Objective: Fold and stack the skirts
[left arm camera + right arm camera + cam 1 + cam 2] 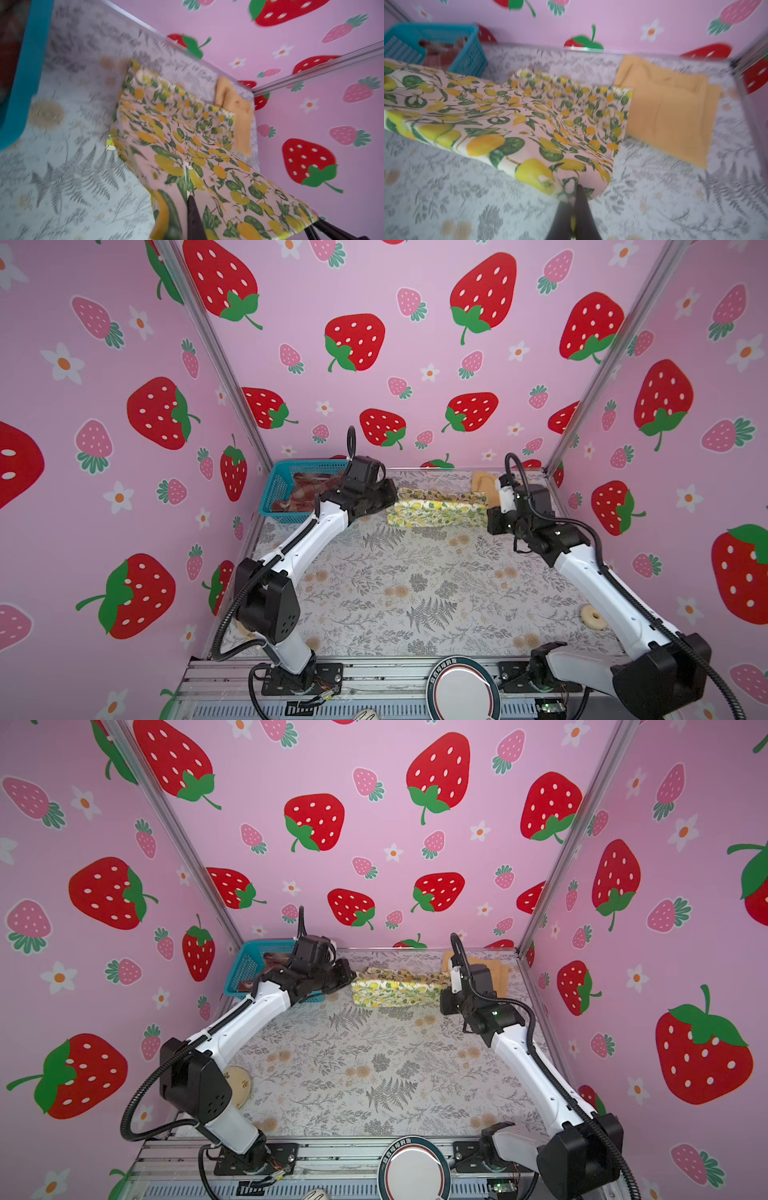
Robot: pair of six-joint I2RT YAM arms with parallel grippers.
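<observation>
The lemon-print skirt (436, 510) (395, 990) is held stretched well above the tabletop at the back. My left gripper (392, 497) (192, 207) is shut on its left end. My right gripper (490, 514) (573, 199) is shut on its right end, both dark fingers pinching the hem. The far part of the lemon skirt (519, 116) (187, 135) sags onto the table and overlaps the edge of the folded mustard-yellow skirt (670, 112) (239, 112) (484, 483) in the back right corner. The plaid skirt (307, 489) (440, 49) lies crumpled in the teal basket.
The teal mesh basket (274, 489) (245, 965) stands in the back left corner, beside my left wrist. A cream ring (593, 617) lies near the right wall and a tan disc (237, 1085) by the left arm's elbow. Strawberry-print walls close in three sides.
</observation>
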